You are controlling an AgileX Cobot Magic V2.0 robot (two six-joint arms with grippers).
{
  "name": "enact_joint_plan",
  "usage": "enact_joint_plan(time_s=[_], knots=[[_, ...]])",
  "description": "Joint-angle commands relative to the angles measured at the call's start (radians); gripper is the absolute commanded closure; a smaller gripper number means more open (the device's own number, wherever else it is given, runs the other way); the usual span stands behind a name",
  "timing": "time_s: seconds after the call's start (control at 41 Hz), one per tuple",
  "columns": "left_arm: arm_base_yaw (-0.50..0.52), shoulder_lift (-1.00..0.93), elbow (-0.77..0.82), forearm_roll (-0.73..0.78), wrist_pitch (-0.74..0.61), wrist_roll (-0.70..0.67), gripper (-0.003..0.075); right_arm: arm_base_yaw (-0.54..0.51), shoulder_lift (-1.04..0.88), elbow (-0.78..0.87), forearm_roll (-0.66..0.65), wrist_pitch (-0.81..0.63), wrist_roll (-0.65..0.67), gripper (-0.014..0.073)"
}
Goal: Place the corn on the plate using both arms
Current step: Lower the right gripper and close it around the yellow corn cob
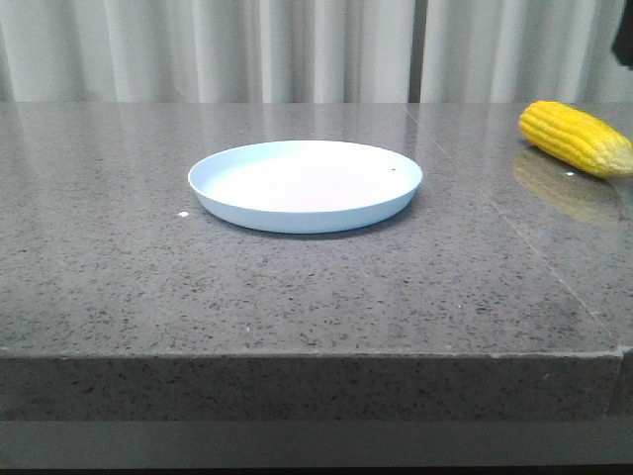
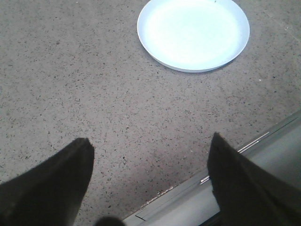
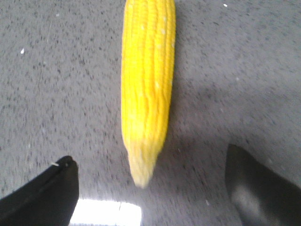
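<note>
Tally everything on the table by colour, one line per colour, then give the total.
Yellow: 1, the corn
Pale blue-white: 1, the plate
Total: 2 things on the grey speckled table

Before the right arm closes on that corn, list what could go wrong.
1. The corn is round and lies bare on the smooth stone table, near its right edge in the front view; a off-centre pinch could roll it away.
2. The right gripper, open, sits near the tapered tip, where a grasp would likely slip.
3. The plate is shallow with a low rim, so a dropped cob may roll out.
</note>
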Motion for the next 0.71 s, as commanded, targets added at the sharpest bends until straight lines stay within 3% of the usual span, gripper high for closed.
enact_joint_plan(time_s=[0.0,0.513,0.61,0.684], knots=[[-0.003,-0.001,-0.026,0.011,-0.058,-0.013,0.0227,0.001,0.056,-0.113,0.016,-0.006,-0.014,-0.006],[-0.003,-0.001,-0.026,0.011,-0.058,-0.013,0.0227,0.007,0.418,-0.447,0.016,0.137,-0.043,-0.0057],[-0.003,-0.001,-0.026,0.011,-0.058,-0.013,0.0227,0.008,0.449,-0.475,0.017,0.157,-0.043,0.0005],[-0.003,-0.001,-0.026,0.011,-0.058,-0.013,0.0227,0.008,0.456,-0.483,0.022,0.165,-0.044,0.011]])
